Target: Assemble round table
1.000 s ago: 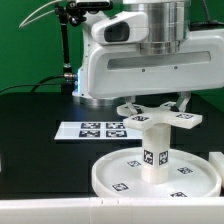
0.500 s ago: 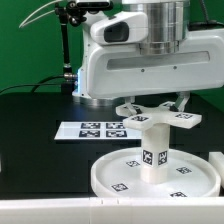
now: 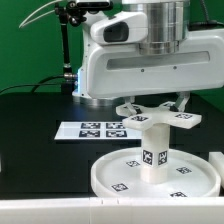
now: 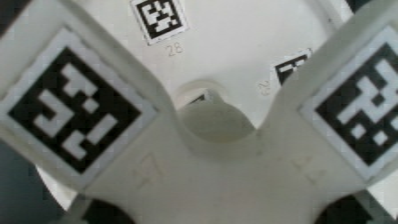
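A black table [image 3: 40, 150] is seen in front of a green backdrop [image 3: 30, 50]. Nearest on it, the large rimmed round disc [image 3: 115, 176] is laid flat, with the short thick square leg [image 3: 154, 150] stood upright at its middle. The cross-shaped base piece [image 3: 160, 118] is seated level on the leg's top. Directly over it the gripper [image 3: 157, 103] is held pointing straight down, its jaws drawn partway in and closed about the base. Further back, the marker board [image 3: 98, 130] is laid flat, well apart from the disc.
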